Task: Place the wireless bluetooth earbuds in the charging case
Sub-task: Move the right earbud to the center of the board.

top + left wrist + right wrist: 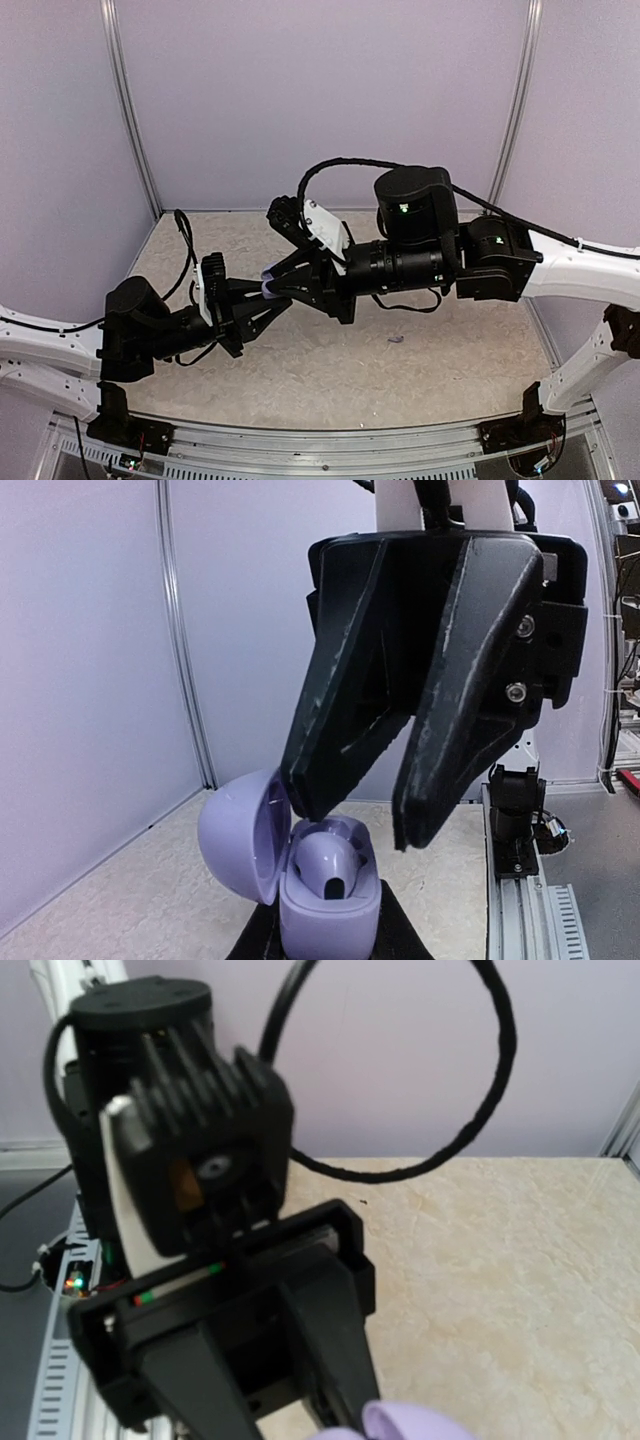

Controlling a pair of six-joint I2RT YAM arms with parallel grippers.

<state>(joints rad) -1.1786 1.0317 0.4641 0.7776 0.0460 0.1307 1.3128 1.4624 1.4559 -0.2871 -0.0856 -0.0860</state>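
Case [330, 915] sits clamped in the left gripper [330, 942], raised off the table [400, 380] and hinged open, 1 earbud [330, 865] seated inside, directly below the right gripper [365, 825], whose jaws stand narrowly apart, nothing seen between them, pointing mostly sideways at it.

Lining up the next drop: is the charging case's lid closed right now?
No, the charging case has its lid swung open to one side, baring the inside.
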